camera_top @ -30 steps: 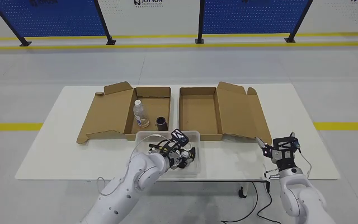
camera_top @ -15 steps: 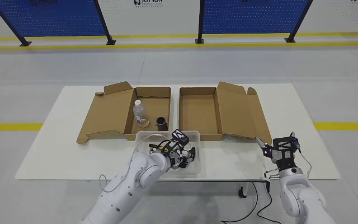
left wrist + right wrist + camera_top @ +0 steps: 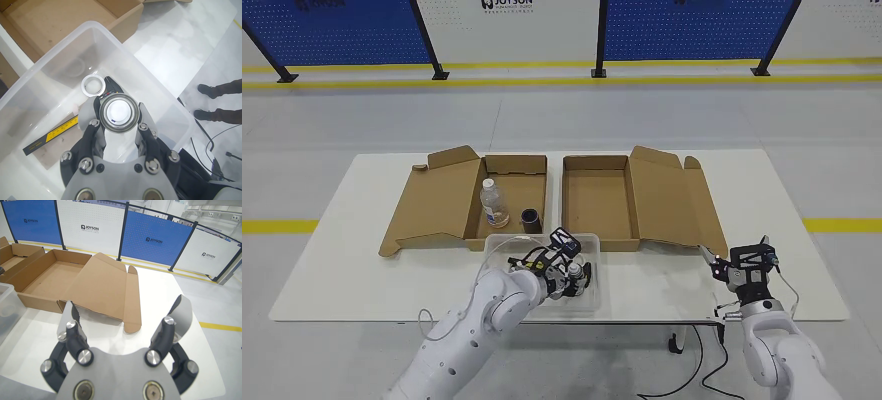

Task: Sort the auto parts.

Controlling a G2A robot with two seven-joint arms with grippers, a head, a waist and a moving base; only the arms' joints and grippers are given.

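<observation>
A clear plastic bin (image 3: 542, 241) stands at the table's front, before two open cardboard boxes. Inside the bin (image 3: 56, 49), my left gripper (image 3: 117, 116) is shut on an upright metal can with a white cap (image 3: 118, 113), one finger on each side of it. A flat metal ring (image 3: 92, 85) and a black caliper with a yellow scale (image 3: 51, 134) lie on the bin floor beside the can. In the top view the left gripper (image 3: 572, 272) sits over the bin's right half. My right gripper (image 3: 125, 304) hangs open with nothing in it near the table's front right corner (image 3: 747, 257).
The left box (image 3: 512, 172) holds a plastic bottle (image 3: 494, 203) and a black cylinder (image 3: 531, 219). The right box (image 3: 594, 200) has a bare floor and its lid (image 3: 672, 200) lies open to the right. White table surface stretches between bin and right gripper.
My left gripper has shifted slightly to the right inside the bin. The right arm has not moved.
</observation>
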